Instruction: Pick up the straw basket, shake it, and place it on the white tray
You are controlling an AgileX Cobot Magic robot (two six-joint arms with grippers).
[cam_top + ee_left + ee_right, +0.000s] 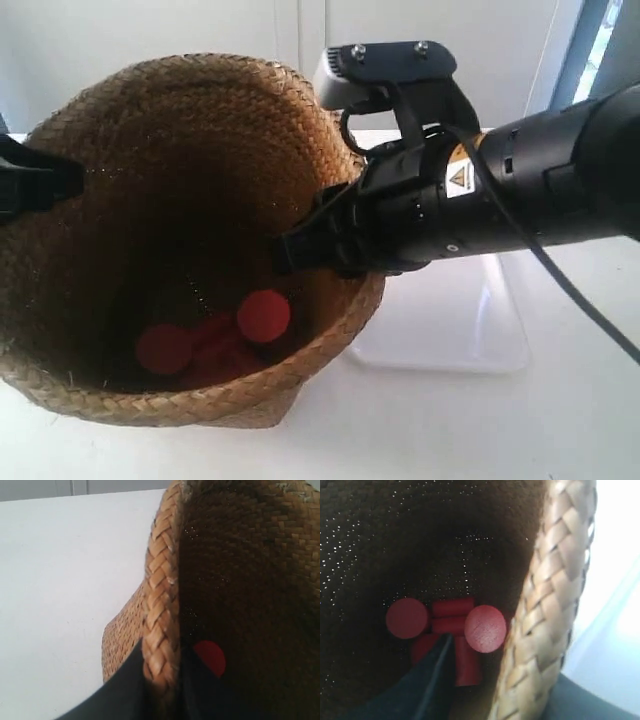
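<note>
The straw basket [180, 180] is tipped with its mouth toward the exterior camera, left of the white tray [470, 320] and not on it. I cannot tell whether its low side touches the table. Red wooden pieces [263, 315] lie inside. The arm at the exterior view's right has its gripper [300, 245] on the right rim. The arm at the exterior view's left grips the left rim [60, 180]. My left gripper [162, 680] is shut on the braided rim [160, 605]. My right gripper [520, 690] is shut on the rim [545, 620], one finger [427, 680] inside near the red pieces [485, 628].
The white table [560, 420] runs around the basket and tray. A pale wall stands behind, with a window frame [590, 50] at the back right. The black forearm [540, 180] and its cable hang above the tray.
</note>
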